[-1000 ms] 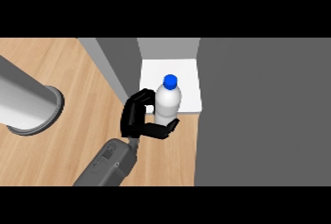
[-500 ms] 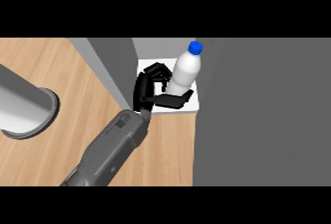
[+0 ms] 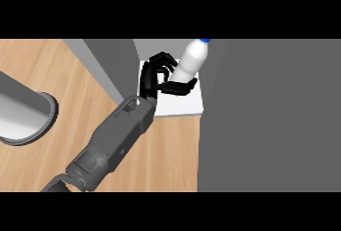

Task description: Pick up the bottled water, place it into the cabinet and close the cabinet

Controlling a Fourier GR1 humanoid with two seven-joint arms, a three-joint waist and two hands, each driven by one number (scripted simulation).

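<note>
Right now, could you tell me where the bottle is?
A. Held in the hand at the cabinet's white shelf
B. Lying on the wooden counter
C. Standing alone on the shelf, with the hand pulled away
A: the hand has its fingers and thumb curled round the bottle, which leans over the white shelf, off the wooden counter.

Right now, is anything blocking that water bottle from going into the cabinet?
Nothing visible does. The left hand is curled round the bottled water, which leans tilted over the white floor of the cabinet, inside its opening.
</note>
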